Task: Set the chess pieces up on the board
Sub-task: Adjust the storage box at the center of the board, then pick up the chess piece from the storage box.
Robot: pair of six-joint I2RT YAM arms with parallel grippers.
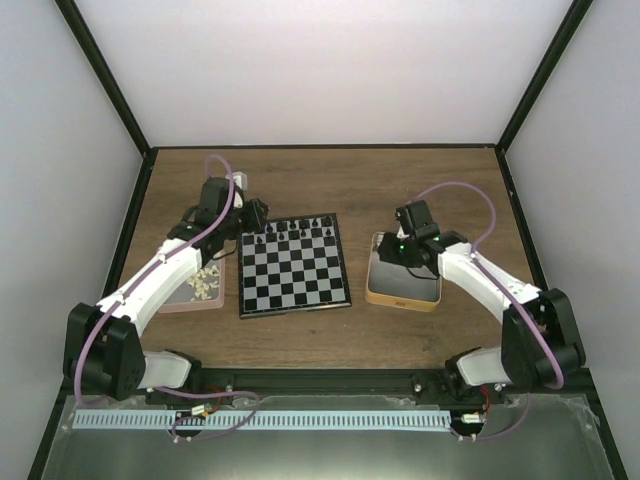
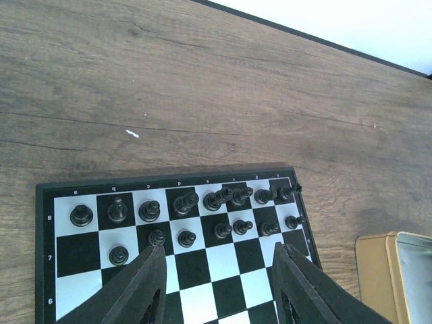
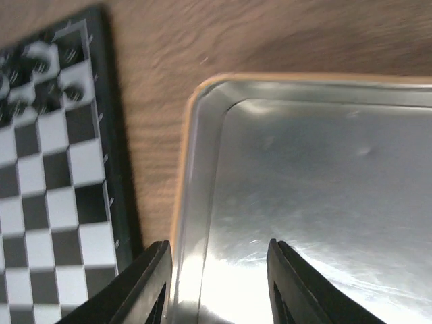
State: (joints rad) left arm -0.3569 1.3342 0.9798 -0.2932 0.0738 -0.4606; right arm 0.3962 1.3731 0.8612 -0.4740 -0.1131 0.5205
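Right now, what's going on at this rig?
Two arms are setting up a black-and-silver checkered chessboard. Tiny black chess pieces stand in its far two rows; the near rows are bare. The left fingers hover open and empty over those pieces. The right fingers are open and empty over a shiny rectangular metal tin. Pale pieces sit in a pink tray beside the board.

Both open: left hand (image 2: pixel 219 266), right hand (image 3: pixel 217 260)
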